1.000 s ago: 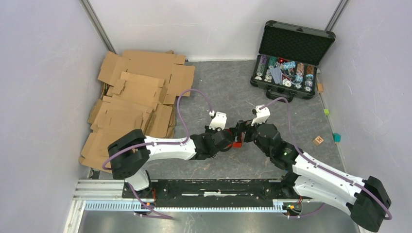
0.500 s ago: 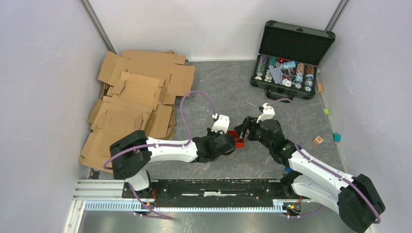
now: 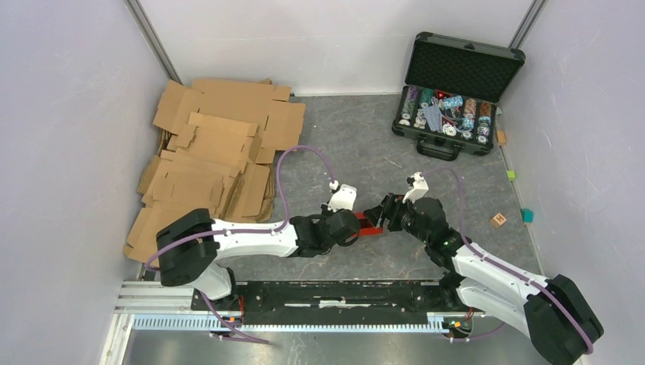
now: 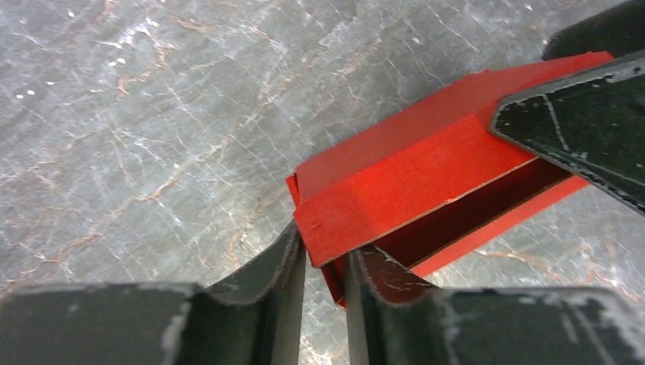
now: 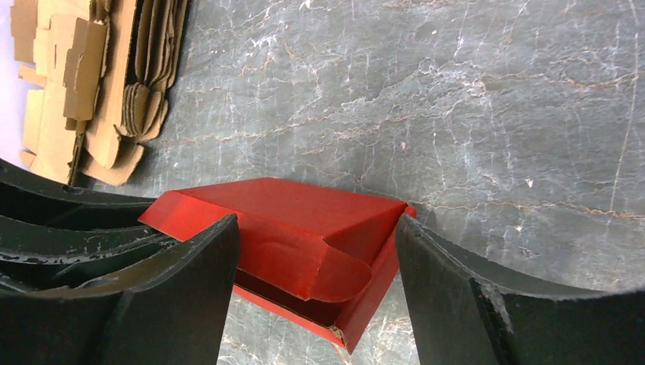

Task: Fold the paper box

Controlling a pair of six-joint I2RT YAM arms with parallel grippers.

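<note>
Roughly mid-fold, by the look. The paper box (image 3: 368, 226) sits on the surface (image 5: 456, 91) at centre, btw. the two pincers, well apart from the brown cardboard pile (image 3: 213, 152). Walls partly up. The rounded tuck flap (image 5: 335, 270) curls over the open interior, not seated.

L pincer (image 4: 325, 252): narrow slit only, w/ the box's near corner at its mouth. Gap looks wider than the board, so prob. loose, not clamped.
R pincer (image 5: 316, 220): wide. One finger lies over the top panel (image 4: 411, 182), the other touches the far corner. Straddling, not squeezing, as far as I can judge.

Step in hand, my read: press the flap down into the box so the wall locks.

To do it well:
- L should nip the corner wall first, else the box may skate on the smooth surface.
- R pushes w/ the flat of a finger along the crease, not the tip. Thin board dents easily.
- Push down and inward together, so the tab goes inside the wall, not over it.
- Light force. Stop if a wall bows.
</note>
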